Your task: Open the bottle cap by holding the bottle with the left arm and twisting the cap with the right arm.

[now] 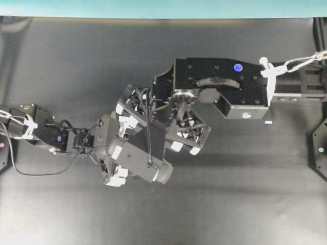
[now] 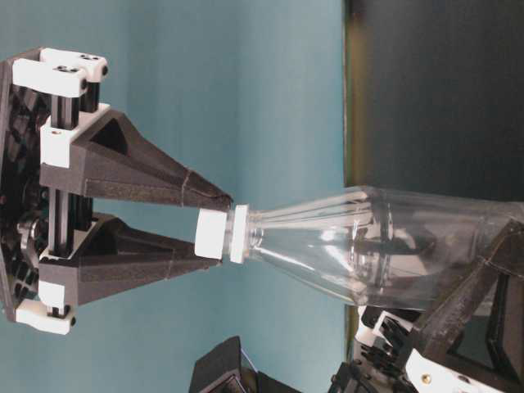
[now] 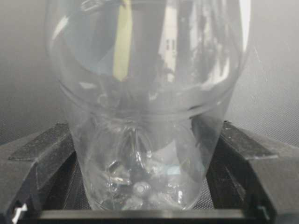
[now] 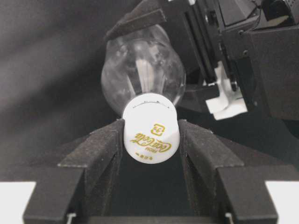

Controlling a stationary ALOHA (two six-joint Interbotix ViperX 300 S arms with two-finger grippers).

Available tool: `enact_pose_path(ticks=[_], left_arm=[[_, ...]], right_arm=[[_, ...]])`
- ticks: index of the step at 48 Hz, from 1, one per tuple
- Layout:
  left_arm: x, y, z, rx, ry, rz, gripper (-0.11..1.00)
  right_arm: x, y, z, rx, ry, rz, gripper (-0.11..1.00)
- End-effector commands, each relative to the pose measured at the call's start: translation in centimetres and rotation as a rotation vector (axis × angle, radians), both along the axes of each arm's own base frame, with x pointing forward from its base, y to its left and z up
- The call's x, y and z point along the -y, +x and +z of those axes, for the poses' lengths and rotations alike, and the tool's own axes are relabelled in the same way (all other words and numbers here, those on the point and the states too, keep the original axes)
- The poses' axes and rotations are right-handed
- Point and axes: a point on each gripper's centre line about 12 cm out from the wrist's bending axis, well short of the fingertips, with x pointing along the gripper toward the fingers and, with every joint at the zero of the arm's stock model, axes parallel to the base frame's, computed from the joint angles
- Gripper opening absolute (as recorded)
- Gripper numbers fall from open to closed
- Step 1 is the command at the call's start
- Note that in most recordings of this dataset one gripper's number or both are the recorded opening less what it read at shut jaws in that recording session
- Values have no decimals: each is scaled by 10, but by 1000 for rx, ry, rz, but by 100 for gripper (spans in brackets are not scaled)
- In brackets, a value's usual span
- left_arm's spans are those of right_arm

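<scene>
The clear bottle point(image 2: 368, 246) is held upright on the table, its body clamped between the black fingers point(image 3: 42, 154) of my left gripper point(image 3: 145, 154), which is shut on it. The white cap point(image 4: 151, 128), with gold lettering, sits between the foam-faced fingers point(image 4: 96, 149) of my right gripper point(image 4: 151, 133), which is shut on its sides. The table-level view shows both right fingertips touching the cap point(image 2: 211, 235) and the left gripper point(image 2: 458, 311) at the bottle's wide end. In the overhead view the right gripper point(image 1: 183, 127) and left gripper point(image 1: 138, 115) meet at mid-table and hide the bottle.
The black table point(image 1: 245, 194) lies under both arms. A small white scrap point(image 1: 268, 122) lies on it below the right arm's boxy housing point(image 1: 219, 87). A teal wall point(image 2: 246, 82) stands behind.
</scene>
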Motion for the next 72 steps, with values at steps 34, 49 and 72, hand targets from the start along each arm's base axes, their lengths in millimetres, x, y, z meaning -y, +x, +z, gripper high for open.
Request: enact_pose_path(ticks=[34, 49, 72], left_arm=[[-1, -1, -1, -5, -1, 4, 83], [-2, -3, -3, -12, -1, 7, 83], [-3, -7, -10, -77, -7, 12, 83]], right_arm=[[20, -23, 45, 100, 69, -208, 75], [18, -59, 62, 283, 279, -417, 75], [17, -113, 57, 542, 567, -776, 75]])
